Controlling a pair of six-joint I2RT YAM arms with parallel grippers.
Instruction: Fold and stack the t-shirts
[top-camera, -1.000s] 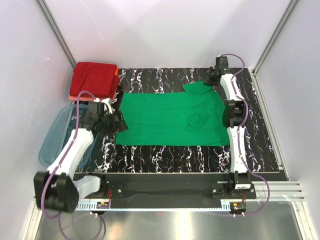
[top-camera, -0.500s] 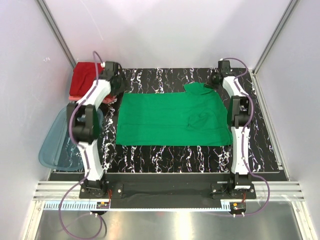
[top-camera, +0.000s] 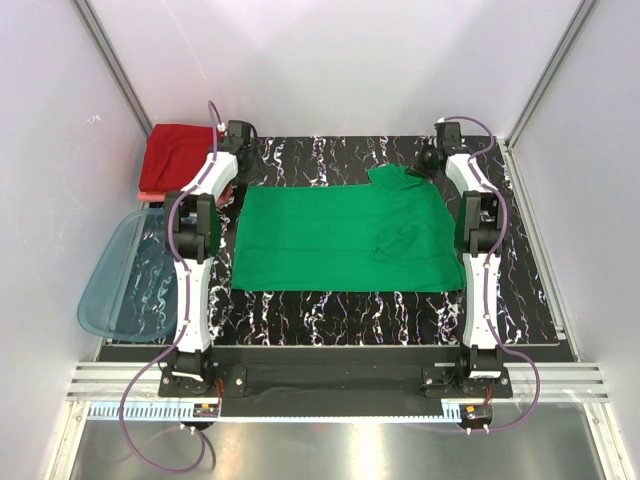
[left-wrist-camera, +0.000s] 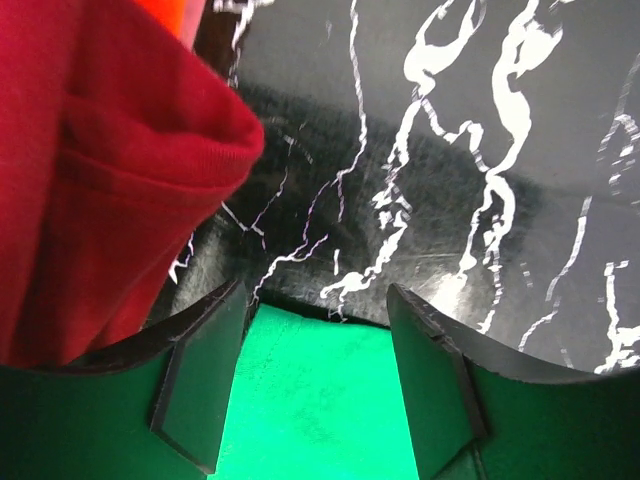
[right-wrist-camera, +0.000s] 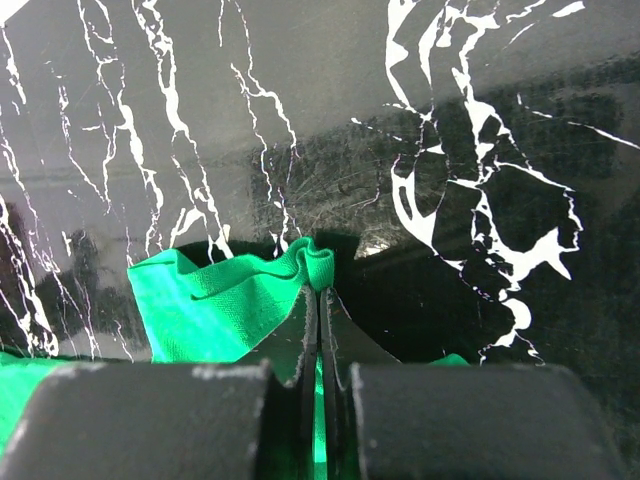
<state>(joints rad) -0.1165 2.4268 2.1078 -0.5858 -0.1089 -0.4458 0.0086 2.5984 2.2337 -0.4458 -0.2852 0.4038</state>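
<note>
Right hand (right-wrist-camera: 320, 298) clamped on far edge of green t-shirt (top-camera: 340, 240); left hand (left-wrist-camera: 318, 345) apart over its corner, beside folded dark red t-shirt (left-wrist-camera: 90, 180).

There is one green t-shirt (top-camera: 345, 238). One dark red folded t-shirt (top-camera: 178, 157) shows from above. Whether more lie beneath it cannot be counted. The left wrist view adds one strip of orange-pink cloth (left-wrist-camera: 172, 14) beside the red. There is one translucent blue tub (top-camera: 100, 285) and one bench (top-camera: 330, 312). There are two arms, the left arm (top-camera: 190, 300) and the right arm (top-camera: 478, 290). Each carries one end effector, two in all: the left end effector (left-wrist-camera: 315, 300) and the right end effector (right-wrist-camera: 318, 300). Each has two fingers, four altogether.
</note>
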